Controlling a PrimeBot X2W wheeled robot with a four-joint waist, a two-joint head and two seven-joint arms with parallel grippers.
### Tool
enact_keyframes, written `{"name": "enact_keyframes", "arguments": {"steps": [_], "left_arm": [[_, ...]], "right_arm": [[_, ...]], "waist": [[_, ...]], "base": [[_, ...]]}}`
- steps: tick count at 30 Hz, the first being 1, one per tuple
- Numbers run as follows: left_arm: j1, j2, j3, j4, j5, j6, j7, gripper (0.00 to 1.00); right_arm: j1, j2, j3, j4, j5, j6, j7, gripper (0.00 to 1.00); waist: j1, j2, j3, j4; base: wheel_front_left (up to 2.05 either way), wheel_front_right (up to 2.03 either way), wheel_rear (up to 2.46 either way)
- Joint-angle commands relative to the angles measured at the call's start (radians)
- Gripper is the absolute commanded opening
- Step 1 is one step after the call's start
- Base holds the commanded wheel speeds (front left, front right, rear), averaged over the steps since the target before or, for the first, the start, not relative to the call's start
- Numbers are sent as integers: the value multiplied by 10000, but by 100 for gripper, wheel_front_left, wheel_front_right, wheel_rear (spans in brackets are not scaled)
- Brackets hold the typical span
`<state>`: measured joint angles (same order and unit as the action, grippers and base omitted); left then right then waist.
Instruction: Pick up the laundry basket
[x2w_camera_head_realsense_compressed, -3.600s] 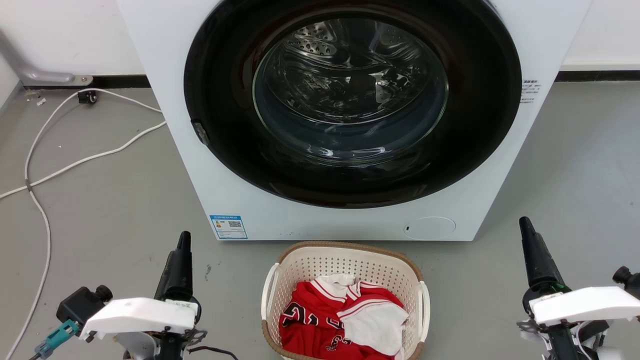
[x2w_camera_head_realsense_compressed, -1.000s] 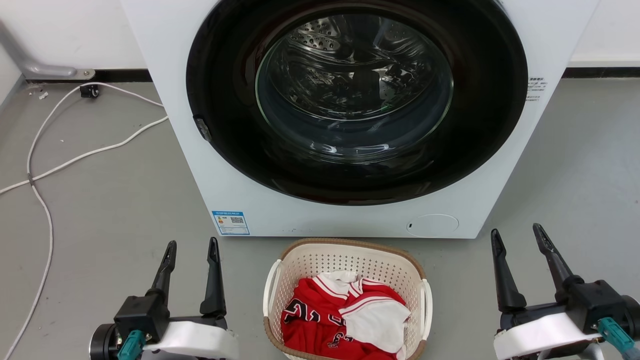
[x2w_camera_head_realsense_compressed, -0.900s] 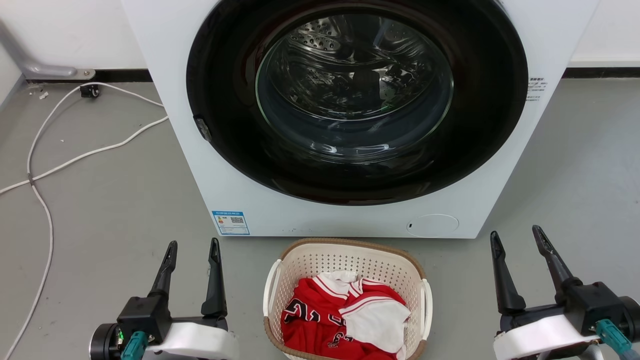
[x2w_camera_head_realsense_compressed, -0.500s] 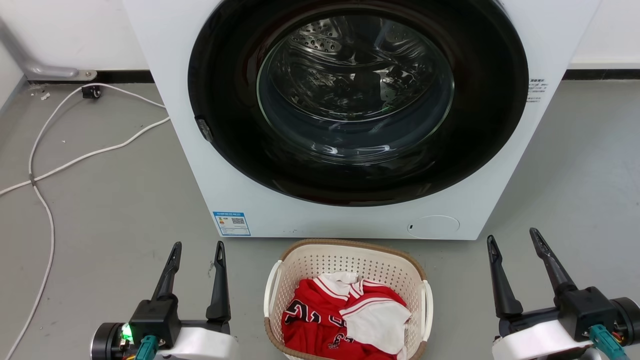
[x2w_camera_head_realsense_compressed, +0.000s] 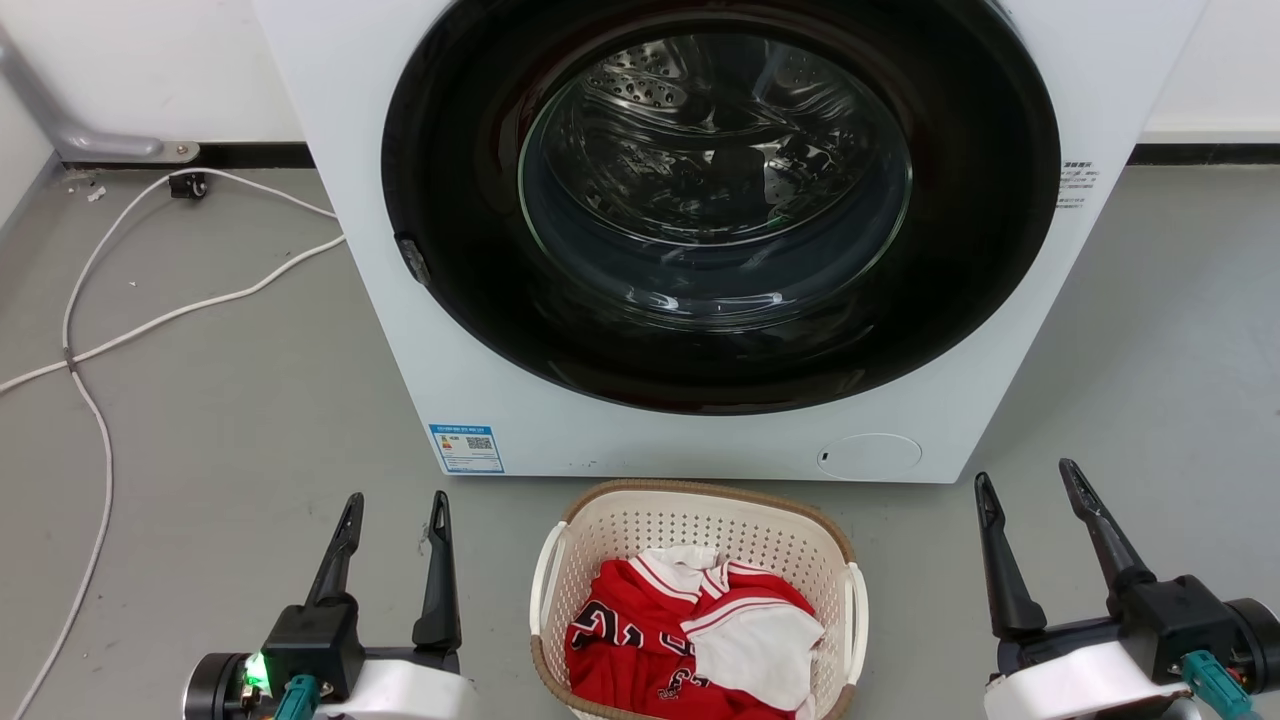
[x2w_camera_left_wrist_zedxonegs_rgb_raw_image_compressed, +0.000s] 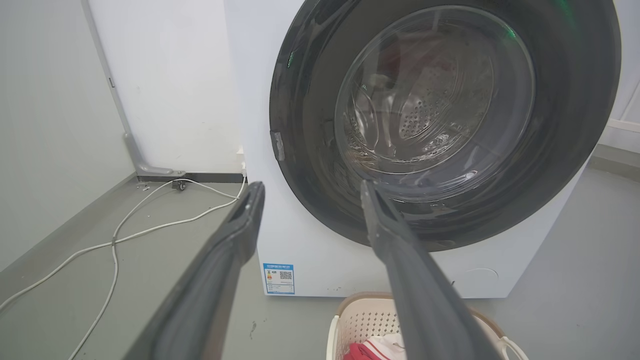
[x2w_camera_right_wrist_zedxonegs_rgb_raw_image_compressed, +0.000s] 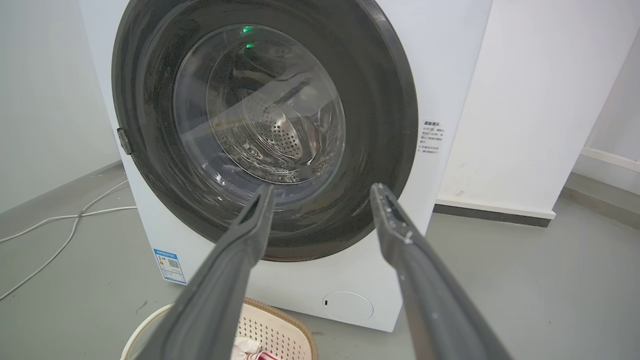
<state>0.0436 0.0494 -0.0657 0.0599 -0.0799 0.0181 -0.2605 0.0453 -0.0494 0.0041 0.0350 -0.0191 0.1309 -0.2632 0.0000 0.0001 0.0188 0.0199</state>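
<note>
Since the earliest head view, both grippers have rolled about their wrists, so that each now presents two spread fingers where one dark profile showed. Over the last second they have kept nearly the same stations, the small shift of the whole scene being the camera's own.

Washer (x2w_camera_head_realsense_compressed: 620, 445): white, front-loading, its round glass door (x2w_camera_head_realsense_compressed: 715, 190) shut and the drum apparently empty.

Floor (x2w_camera_head_realsense_compressed: 220, 420): grey and smooth.

Laundry basket (x2w_camera_head_realsense_compressed: 690, 525): resting on the floor just in front of the washer's base, between the two grippers and touched by neither. Its two white loop handles (x2w_camera_head_realsense_compressed: 543, 585) face outward, one toward each arm.

Contents: a red jersey (x2w_camera_head_realsense_compressed: 630, 640) with a white garment (x2w_camera_head_realsense_compressed: 760, 650) lying over it.

Left gripper (x2w_camera_head_realsense_compressed: 395, 497): jaws well parted, holding nothing, near the basket's left side.

Right gripper (x2w_camera_head_realsense_compressed: 1025, 471): likewise parted and empty, standing farther out from the basket's right handle.

White cable (x2w_camera_head_realsense_compressed: 90, 340): trailing across the floor at far left, well apart from both arms.

Step in hand, as judged: the approach, before any grasp.

Next move, as judged: each arm should close inward and descend until a handle lies between its fingers. Both should then clamp and lift evenly, lest the basket tip and spill.
</note>
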Motion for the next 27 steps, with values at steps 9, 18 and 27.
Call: {"name": "enact_keyframes", "arguments": {"steps": [9, 18, 27], "left_arm": [[19, 16, 49, -83, 99, 18, -65, 100], [-282, 14, 175, 186, 244, 61, -53, 100], [-1554, 13, 233, 1219, 431, -332, -51, 100]], "right_arm": [[8, -16, -9, -67, 58, -3, -25, 100], [-287, -16, 61, 24, -102, -3, -25, 100], [-1447, -14, 302, 1425, -641, -5, -23, 100]], "waist": [[0, -1, 95, -30], [0, -1, 499, -17], [0, -1, 1939, -98]], "base": [[0, 0, 0], [0, 0, 0], [0, 0, 0]]}}
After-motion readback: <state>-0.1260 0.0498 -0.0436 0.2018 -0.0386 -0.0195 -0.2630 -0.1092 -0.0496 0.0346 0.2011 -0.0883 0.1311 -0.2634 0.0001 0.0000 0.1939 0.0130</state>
